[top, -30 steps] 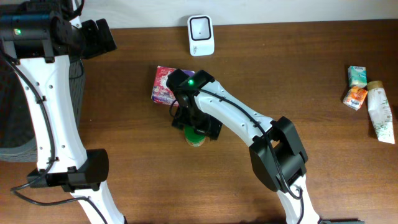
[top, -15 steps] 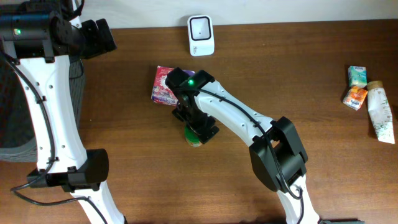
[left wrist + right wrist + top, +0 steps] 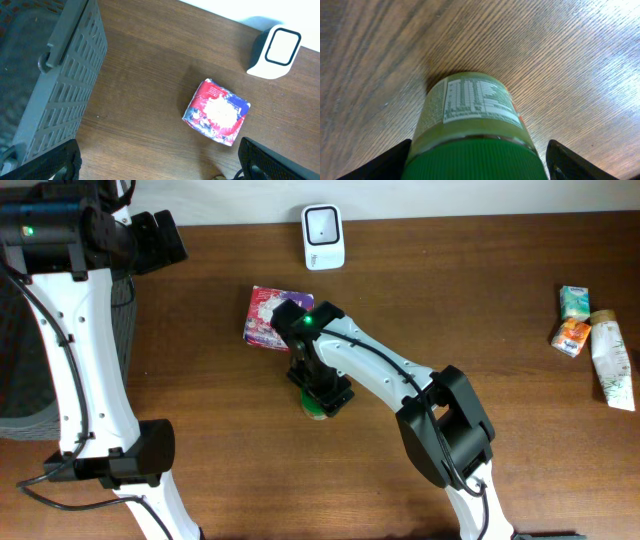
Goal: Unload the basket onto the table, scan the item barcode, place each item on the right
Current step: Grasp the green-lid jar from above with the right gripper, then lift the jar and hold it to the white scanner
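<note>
Green-lidded, white-labelled jar stood upright; right gripper straddled its lid for lifting, clamp unclear. Left gripper at ten o'clock gaped idle.

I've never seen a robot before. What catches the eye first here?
The right hand hangs over a green-capped bottle standing mid-table, a finger on either side of its cap. Nearby lies a red box, and a white scanner stands at the far edge.
</note>
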`<control>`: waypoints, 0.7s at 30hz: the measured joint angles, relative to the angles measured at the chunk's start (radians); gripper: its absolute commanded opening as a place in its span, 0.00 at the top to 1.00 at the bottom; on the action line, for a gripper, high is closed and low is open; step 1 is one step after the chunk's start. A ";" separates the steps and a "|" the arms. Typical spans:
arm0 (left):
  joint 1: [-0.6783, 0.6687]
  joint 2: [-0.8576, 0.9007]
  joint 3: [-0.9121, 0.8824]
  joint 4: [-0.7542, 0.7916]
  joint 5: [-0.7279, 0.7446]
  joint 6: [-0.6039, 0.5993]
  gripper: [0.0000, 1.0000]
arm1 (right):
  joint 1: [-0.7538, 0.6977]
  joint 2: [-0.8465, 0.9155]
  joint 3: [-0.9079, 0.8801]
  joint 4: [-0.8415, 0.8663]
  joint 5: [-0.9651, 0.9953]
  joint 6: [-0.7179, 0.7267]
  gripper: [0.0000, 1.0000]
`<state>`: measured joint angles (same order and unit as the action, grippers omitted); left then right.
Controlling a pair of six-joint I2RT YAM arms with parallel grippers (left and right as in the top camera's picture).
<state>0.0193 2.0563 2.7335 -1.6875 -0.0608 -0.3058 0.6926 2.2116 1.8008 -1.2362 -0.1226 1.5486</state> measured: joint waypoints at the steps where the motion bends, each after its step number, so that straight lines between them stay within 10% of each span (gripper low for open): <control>1: 0.000 0.000 0.000 0.000 0.000 0.000 0.01 | 0.000 0.000 -0.002 0.000 0.000 -0.001 0.31; 10: 0.000 0.000 0.000 0.000 0.000 0.000 0.01 | -0.032 0.000 0.005 0.000 -0.013 -0.111 0.50; 16: 0.000 0.000 0.000 0.000 0.000 0.000 0.01 | -0.235 0.000 0.113 0.000 -0.066 -0.431 0.49; 21: 0.000 0.000 0.000 0.000 0.000 0.000 0.01 | -0.461 -0.002 0.160 0.109 -0.471 -0.761 0.49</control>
<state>0.0193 2.0563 2.7335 -1.6871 -0.0608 -0.3058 0.2314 2.2097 1.9610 -1.1267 -0.5934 0.7876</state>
